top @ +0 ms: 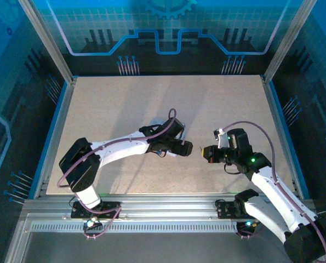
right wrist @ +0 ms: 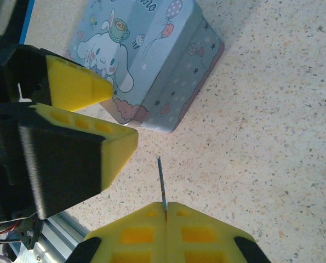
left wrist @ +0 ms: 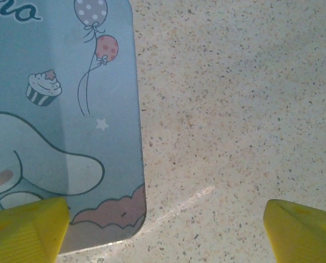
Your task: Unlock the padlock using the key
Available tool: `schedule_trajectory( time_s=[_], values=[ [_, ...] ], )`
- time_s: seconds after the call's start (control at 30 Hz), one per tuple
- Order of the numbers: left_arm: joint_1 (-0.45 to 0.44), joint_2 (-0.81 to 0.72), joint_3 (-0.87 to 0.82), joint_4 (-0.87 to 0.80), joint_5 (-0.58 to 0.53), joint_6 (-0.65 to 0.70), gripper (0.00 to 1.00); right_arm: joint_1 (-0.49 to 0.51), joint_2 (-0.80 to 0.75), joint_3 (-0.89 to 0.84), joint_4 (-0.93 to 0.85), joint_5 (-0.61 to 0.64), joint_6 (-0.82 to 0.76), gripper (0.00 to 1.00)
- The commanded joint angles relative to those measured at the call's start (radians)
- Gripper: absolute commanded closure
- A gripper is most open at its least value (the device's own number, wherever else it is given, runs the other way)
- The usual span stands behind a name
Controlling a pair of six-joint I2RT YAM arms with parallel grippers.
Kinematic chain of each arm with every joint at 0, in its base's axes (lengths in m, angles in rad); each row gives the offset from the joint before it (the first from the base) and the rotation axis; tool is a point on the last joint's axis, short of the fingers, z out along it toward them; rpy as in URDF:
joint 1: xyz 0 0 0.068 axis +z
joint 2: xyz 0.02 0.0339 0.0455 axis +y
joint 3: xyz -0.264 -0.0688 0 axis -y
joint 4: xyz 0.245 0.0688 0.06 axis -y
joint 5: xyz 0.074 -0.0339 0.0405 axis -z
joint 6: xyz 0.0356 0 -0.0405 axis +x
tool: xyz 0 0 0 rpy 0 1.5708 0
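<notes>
My right gripper [right wrist: 166,206] is shut on the key [right wrist: 161,178], a thin dark sliver that sticks out past the yellow fingertips above the table. The key points toward the pale blue cartoon box [right wrist: 146,66], with bare table between them. My left gripper [right wrist: 121,115] stands open just left of the key, at the box's near corner. In the left wrist view its left finger [left wrist: 26,230] hangs over the corner of the box lid [left wrist: 58,109] and its right finger [left wrist: 302,230] over bare table. From above, both grippers [top: 184,148] [top: 205,153] face each other mid-table. The padlock is out of view.
The speckled beige tabletop [top: 124,98] is framed by blue edges and metal posts. An aluminium rail [top: 152,211] runs along the near edge by the arm bases. The left arm [top: 124,145] reaches across the table's middle.
</notes>
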Motion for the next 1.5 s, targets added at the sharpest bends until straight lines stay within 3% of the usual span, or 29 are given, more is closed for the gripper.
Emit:
schedule_trajectory(
  time_s=[0.0, 0.33, 0.6, 1.0, 1.23, 1.47],
  values=[
    [-0.005, -0.079, -0.013, -0.022, 0.005, 0.007, 0.06, -0.013, 0.009, -0.017, 0.018, -0.047, -0.001, 0.98],
    [0.051, -0.296, -0.186, 0.005, -0.024, -0.023, 0.04, 0.041, 0.134, 0.013, 0.16, -0.124, 0.042, 0.98],
    [0.2, -0.435, -0.421, 0.138, 0.133, -0.158, 0.03, 0.131, 0.304, 0.09, 0.274, -0.104, 0.072, 0.97],
    [0.406, -0.29, -0.465, 0.391, 0.303, -0.162, 0.04, 0.173, 0.501, 0.204, 0.332, -0.075, 0.087, 0.98],
    [0.422, -0.172, -0.366, 0.409, 0.313, -0.088, 0.05, 0.176, 0.565, 0.247, 0.338, -0.078, 0.072, 0.98],
    [0.422, -0.202, -0.378, 0.41, 0.301, -0.039, 0.06, 0.177, 0.659, 0.306, 0.36, -0.078, 0.072, 0.98]
  ],
)
